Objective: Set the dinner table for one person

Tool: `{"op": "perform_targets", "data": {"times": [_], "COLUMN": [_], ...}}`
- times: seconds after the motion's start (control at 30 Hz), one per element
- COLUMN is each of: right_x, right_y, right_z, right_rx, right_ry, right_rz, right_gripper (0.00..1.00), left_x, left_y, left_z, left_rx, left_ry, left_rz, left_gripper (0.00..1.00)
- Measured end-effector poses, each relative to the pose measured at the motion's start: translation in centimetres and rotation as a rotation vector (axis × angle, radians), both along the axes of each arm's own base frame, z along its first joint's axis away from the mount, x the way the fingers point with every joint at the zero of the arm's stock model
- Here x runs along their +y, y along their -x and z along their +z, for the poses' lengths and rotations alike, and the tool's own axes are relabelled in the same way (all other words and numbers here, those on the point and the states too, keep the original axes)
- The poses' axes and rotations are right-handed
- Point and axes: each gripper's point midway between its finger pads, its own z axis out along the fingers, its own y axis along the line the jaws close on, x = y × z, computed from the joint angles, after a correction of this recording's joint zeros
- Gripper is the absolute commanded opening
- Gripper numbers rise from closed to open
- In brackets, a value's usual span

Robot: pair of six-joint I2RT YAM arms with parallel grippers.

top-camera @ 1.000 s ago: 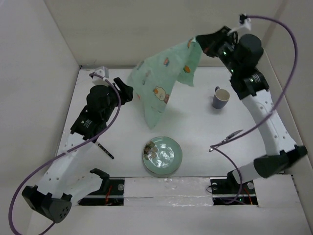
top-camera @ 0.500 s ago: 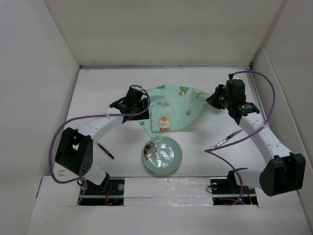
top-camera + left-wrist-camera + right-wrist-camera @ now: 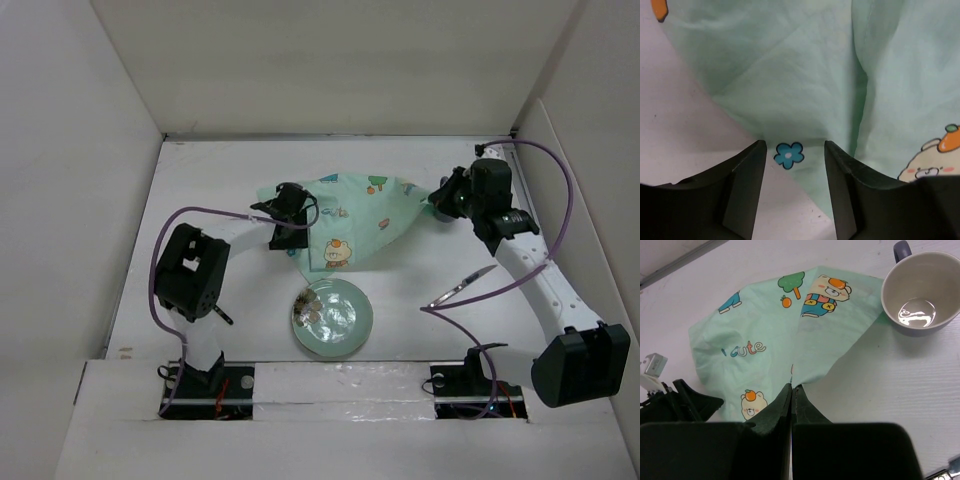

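The mint-green cartoon-print cloth mat (image 3: 360, 215) lies partly spread on the white dinner table (image 3: 220, 180), behind the plate. My right gripper (image 3: 443, 195) is shut on the mat's right corner and holds that corner slightly lifted; the right wrist view shows the shut jaws (image 3: 792, 387) pinching the cloth (image 3: 765, 330). My left gripper (image 3: 289, 226) is open just above the mat's left edge. In the left wrist view its jaws (image 3: 792, 150) straddle a blue flower print on the cloth (image 3: 805, 75), with nothing gripped.
A pale green plate (image 3: 365, 320) with a flower pattern sits near the front centre. A grey-blue mug (image 3: 920, 292) stands right of the mat, mostly hidden under my right gripper in the top view. A silver utensil (image 3: 462, 288) lies at the right. A dark utensil (image 3: 226, 318) lies beside the left arm.
My right gripper has brought the mat down from hanging high in the air onto the table. My left arm has swung in to the mat's left edge, open.
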Motion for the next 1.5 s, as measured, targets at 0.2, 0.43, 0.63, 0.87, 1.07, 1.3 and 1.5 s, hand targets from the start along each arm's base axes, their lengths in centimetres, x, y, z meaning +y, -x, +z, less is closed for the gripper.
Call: {"op": "perform_targets", "data": {"times": [0.2, 0.43, 0.63, 0.87, 1.07, 1.3, 1.5], "right_x": [0.6, 0.9, 1.7, 2.6, 3.0, 3.0, 3.0], "right_y": [0.2, 0.7, 1.5, 3.4, 4.5, 4.7, 5.5], "right_z": [-0.1, -0.9, -3.0, -7.1, -8.4, -8.5, -9.2], "right_rx": [0.003, 0.024, 0.078, 0.193, 0.226, 0.223, 0.235], "right_ry": [-0.018, -0.027, -0.054, -0.074, -0.077, -0.081, -0.081], "right_rz": [0.032, 0.053, 0.081, 0.1, 0.109, 0.113, 0.118], "right_gripper": [0.0, 0.0, 0.0, 0.0, 0.0, 0.0, 0.0], "left_x": [-0.5, 3.1, 10.3, 11.9, 12.8, 15.8, 15.1], "left_y": [-3.3, -7.9, -12.3, -9.7, -3.6, -0.3, -1.8], "left_z": [-0.4, 0.6, 4.1, 6.3, 6.5, 3.3, 0.9], "left_rx": [-0.039, -0.073, -0.154, -0.18, -0.152, -0.045, -0.008], "left_ry": [-0.036, -0.058, -0.088, -0.12, -0.117, -0.094, -0.049], "left_rz": [0.02, 0.133, 0.299, 0.318, 0.31, 0.424, 0.446], "left_gripper": [0.0, 0.0, 0.31, 0.42, 0.4, 0.47, 0.47]}}
